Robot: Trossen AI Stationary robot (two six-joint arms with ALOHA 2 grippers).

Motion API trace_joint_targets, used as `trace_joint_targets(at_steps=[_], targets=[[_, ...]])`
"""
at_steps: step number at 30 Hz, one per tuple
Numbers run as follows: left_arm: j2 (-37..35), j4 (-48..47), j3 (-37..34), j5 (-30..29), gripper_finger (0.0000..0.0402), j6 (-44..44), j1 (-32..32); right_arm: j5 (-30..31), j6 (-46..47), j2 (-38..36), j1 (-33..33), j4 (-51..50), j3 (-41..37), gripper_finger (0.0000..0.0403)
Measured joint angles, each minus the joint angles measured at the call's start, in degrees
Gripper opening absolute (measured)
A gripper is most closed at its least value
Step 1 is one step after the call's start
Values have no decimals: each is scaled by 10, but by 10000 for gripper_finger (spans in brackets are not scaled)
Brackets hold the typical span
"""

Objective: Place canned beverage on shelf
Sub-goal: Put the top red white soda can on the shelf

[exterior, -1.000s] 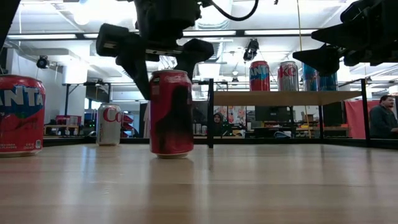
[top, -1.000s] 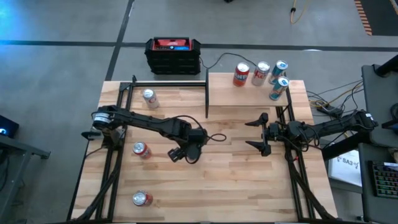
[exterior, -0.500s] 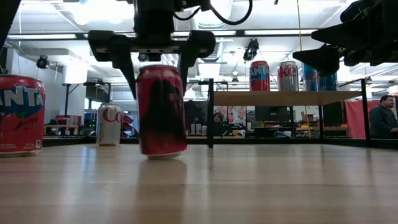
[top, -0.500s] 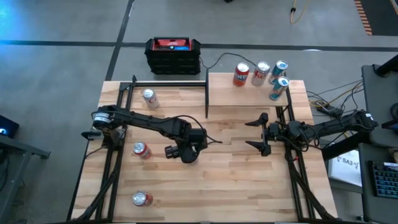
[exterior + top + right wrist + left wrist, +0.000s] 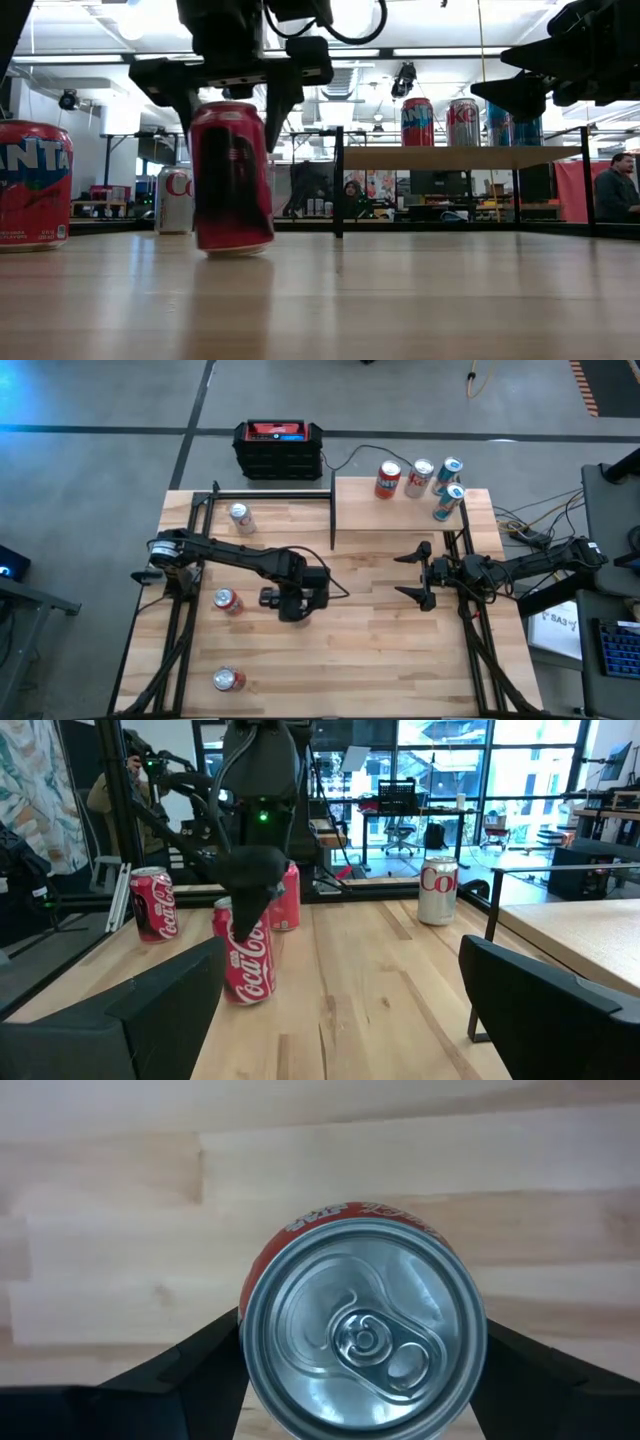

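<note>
Currently your left claw (image 5: 230,95) is clamped on the red cola can (image 5: 231,178), one finger on each side of its upper wall. You can see the can upright near the middle of the counter (image 5: 380,650), silver lid and pull tab up; whether its base touches the wood is unclear. Your left arm reaches in from the left edge, wrist pointing straight down over the can. Your right claw (image 5: 418,576) hangs near the right side, fingers wide apart, holding nothing. Four cans stand on the shelf (image 5: 400,515) at the far right corner.
</note>
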Motion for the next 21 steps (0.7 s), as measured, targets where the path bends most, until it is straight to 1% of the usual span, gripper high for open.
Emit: trace_joint_targets(at_steps=[3,5,16,21], targets=[[0,-16,8,0,286,36,0,0,0,0,0,0,0,383],[1,-16,15,1,286,38,0,0,0,0,0,0,0,383],[3,-22,18,16,294,-43,0,0,0,0,0,0,0,383],[12,-19,18,17,295,-106,2,0,0,0,0,0,0,383]])
